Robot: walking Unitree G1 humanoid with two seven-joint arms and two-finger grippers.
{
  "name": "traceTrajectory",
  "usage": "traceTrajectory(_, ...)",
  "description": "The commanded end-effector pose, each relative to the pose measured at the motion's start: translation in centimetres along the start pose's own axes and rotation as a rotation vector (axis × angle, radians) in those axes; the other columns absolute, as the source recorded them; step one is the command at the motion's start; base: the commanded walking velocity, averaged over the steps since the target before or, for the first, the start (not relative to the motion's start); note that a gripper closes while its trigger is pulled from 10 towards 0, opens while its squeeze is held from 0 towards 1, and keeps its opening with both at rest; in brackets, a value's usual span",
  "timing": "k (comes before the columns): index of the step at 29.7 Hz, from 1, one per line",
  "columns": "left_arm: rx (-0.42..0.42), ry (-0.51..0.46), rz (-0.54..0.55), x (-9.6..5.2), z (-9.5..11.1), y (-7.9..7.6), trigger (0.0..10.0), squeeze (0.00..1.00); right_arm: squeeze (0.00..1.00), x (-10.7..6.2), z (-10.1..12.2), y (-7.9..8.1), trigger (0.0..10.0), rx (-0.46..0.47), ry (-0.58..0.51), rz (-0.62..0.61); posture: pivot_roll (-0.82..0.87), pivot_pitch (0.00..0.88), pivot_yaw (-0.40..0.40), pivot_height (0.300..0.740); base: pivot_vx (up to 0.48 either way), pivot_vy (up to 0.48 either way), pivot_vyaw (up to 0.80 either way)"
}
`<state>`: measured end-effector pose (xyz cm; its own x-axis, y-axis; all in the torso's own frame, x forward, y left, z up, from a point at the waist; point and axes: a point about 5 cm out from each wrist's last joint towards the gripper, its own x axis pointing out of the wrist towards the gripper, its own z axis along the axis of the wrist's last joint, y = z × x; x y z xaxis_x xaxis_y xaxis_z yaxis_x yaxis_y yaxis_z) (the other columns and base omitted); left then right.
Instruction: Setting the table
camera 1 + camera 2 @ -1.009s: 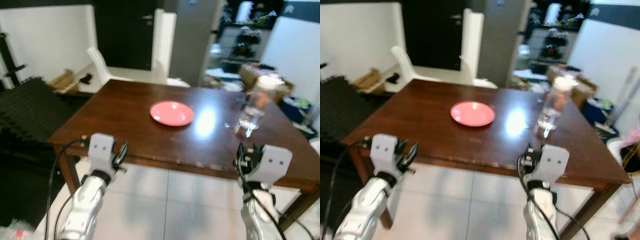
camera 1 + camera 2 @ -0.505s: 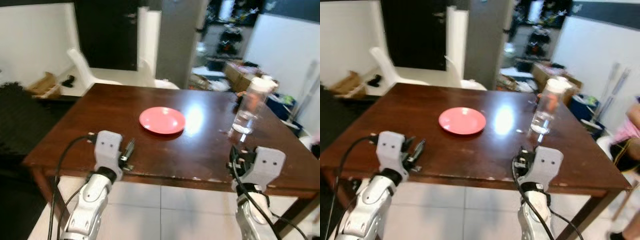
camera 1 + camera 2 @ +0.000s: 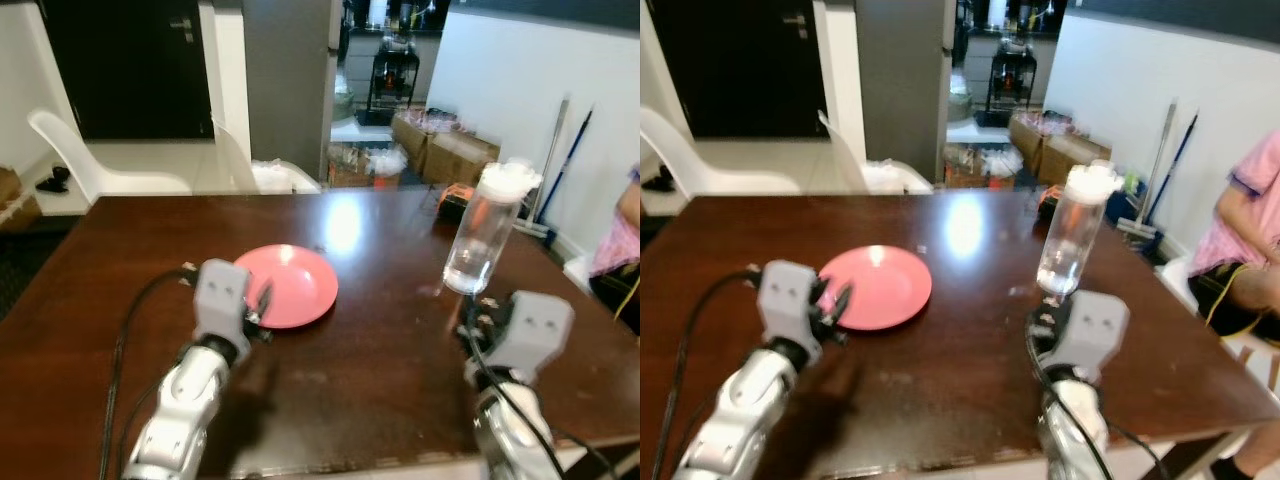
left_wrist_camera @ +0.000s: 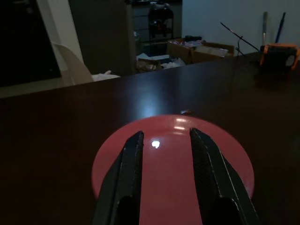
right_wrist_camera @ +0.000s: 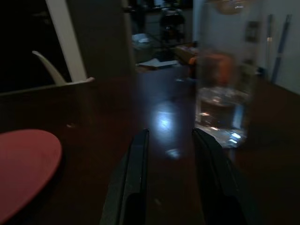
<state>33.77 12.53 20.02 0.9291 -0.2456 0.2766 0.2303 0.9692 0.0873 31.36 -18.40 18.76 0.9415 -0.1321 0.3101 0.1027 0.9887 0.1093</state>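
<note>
Pink plate [image 3: 288, 285] sits mid-table [image 3: 400, 350], left gripper [image 4: 161, 140] parted over its near rim (bottle [image 3: 484, 240] well right); right gripper [image 5: 169, 140] parted.

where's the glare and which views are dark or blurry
Eye views: bright glare patch on the table beyond the plate, slight overall softness. Left wrist view: dim, small highlight on the plate. Right wrist view: darkest and soft, the bottle hazy, a pale reflection on the wood before it.

Two silver arms carry boxy grey wrist housings, trailing black cables, and long black-fingered end effectors.
</note>
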Motion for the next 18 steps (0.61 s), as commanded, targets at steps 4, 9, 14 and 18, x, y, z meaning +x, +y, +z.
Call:
traceTrajectory(4,0.012,0.02,-0.001,-0.3,-0.3,-0.2,10.0,0.26,0.0,-0.6,-0.1,1.2,10.0,0.016,0.03,0.114,-0.02,0.107,0.064,0.74,0.316,0.0,0.0)
traceTrajectory(9,0.007,0.029,0.002,-0.4,-0.3,0.0,10.0,0.25,0.0,-0.7,-0.2,1.5,10.0,0.022,0.043,0.135,-0.03,0.107,0.066,0.74,0.299,0.0,0.0)
traceTrajectory(14,-0.033,0.109,-0.061,-1.2,-1.0,0.1,10.0,0.1,0.0,-1.0,-0.9,1.5,10.0,0.083,0.114,0.162,-0.02,0.108,0.068,0.74,0.0,0.0,0.0)
traceTrajectory(18,0.009,0.128,-0.081,-1.7,-1.5,0.3,10.0,0.11,0.0,-1.1,-1.7,0.9,10.0,0.167,0.165,0.155,-0.02,0.107,0.071,0.74,0.0,0.0,0.0)
